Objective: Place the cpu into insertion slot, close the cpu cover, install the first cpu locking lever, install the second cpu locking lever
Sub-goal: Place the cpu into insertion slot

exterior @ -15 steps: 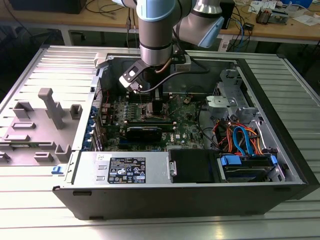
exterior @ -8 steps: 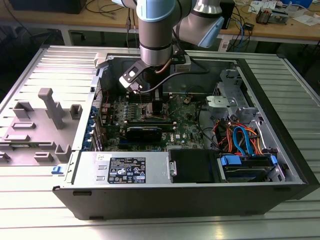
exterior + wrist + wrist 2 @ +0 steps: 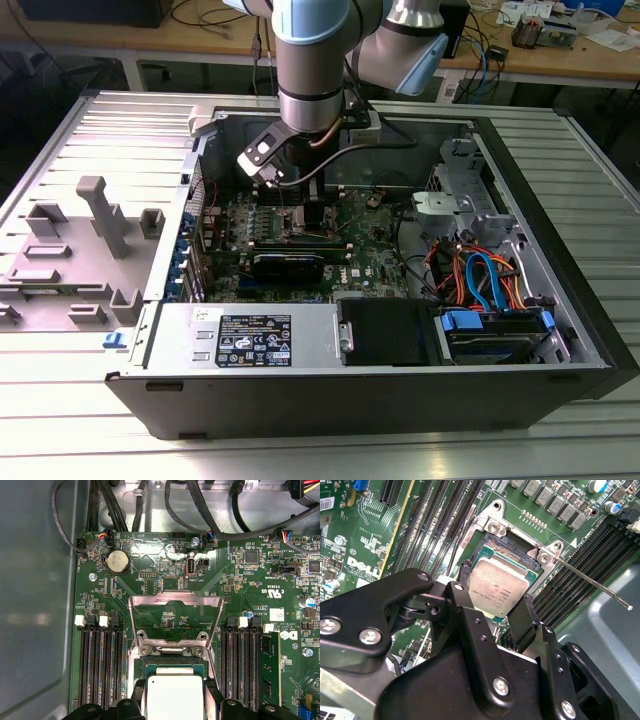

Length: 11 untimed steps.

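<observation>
Second wrist view has the tool (image 3: 492,599) pinching the cpu (image 3: 499,586) by two opposite edges, a grip that holds its flat top level right over the insertion slot (image 3: 507,547); whether it is seated I cannot tell. The cpu cover (image 3: 175,611) stands tipped up off the slot and a locking lever (image 3: 592,582) juts free, leaving the slot open between the memory slots (image 3: 100,665) of the motherboard (image 3: 165,582).

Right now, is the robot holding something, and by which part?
Yes, the jaws pinch the cpu by two opposite edges, over the insertion slot.
</observation>
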Motion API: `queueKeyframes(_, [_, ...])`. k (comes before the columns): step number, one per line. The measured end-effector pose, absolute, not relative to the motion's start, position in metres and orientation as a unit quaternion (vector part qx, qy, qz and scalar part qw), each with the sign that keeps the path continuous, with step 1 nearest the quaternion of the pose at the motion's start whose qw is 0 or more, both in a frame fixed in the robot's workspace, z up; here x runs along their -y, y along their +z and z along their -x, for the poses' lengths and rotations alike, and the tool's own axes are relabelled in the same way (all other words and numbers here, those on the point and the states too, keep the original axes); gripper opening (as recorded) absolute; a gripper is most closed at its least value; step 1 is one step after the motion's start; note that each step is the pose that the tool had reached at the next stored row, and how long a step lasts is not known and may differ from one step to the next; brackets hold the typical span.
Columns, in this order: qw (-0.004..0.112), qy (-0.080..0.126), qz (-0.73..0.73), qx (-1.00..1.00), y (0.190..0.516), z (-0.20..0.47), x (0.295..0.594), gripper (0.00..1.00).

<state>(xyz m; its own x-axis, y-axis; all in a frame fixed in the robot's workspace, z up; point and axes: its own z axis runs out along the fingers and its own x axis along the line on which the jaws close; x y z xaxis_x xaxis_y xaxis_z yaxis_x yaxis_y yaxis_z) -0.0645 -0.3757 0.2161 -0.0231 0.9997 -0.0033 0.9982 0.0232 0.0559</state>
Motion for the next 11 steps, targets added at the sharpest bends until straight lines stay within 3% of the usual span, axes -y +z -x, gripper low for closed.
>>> queueKeyframes(11, [0.027, 0.013, -0.699, -0.715, 0.2123, 0.0646, 0.3756, 0.55])
